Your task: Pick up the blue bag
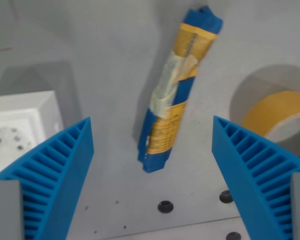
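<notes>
Spread wide, empty: ribbed blue two-finger gripper, one finger at each lower corner of the wrist view, nothing pinched. Between and beyond them, lying slantwise on the plain grey table — the long, narrow blue-and-yellow plastic bag, crumpled and pale at its middle, untouched, apart from both fingers. Not yet grasped, not yet lifted; descent, closing and raising all left, by the look of it. Near the wrist view's right, a grey roll of yellow-brown tape; at its left, a white plastic block — neither across the path.
</notes>
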Action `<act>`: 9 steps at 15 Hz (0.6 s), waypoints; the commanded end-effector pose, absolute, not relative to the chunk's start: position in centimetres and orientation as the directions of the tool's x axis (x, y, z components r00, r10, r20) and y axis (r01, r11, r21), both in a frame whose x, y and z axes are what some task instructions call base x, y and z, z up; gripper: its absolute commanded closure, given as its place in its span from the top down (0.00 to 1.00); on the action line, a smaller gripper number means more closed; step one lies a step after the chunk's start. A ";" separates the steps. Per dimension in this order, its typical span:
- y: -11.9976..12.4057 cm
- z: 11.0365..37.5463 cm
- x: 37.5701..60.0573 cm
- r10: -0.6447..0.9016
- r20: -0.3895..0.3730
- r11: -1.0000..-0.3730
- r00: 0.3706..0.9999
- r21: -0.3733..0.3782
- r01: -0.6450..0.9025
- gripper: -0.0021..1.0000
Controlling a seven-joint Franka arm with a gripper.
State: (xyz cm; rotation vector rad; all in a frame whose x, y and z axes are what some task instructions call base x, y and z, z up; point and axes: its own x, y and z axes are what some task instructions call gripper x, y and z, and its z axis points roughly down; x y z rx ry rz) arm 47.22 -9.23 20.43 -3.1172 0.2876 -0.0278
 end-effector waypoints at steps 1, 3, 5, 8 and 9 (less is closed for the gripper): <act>-10.4 19.0 46.4 -0.396 0.162 -0.918 0.904 -0.079 -0.388 1.00; -11.0 18.0 46.6 -0.387 0.151 -0.922 0.910 -0.079 -0.379 1.00; -11.2 17.0 46.9 -0.369 0.139 -0.929 0.919 -0.072 -0.362 1.00; -11.2 16.0 47.2 -0.333 0.121 -0.942 0.935 -0.070 -0.327 1.00; -11.1 15.9 47.1 -0.323 0.116 -0.946 0.939 -0.071 -0.317 1.00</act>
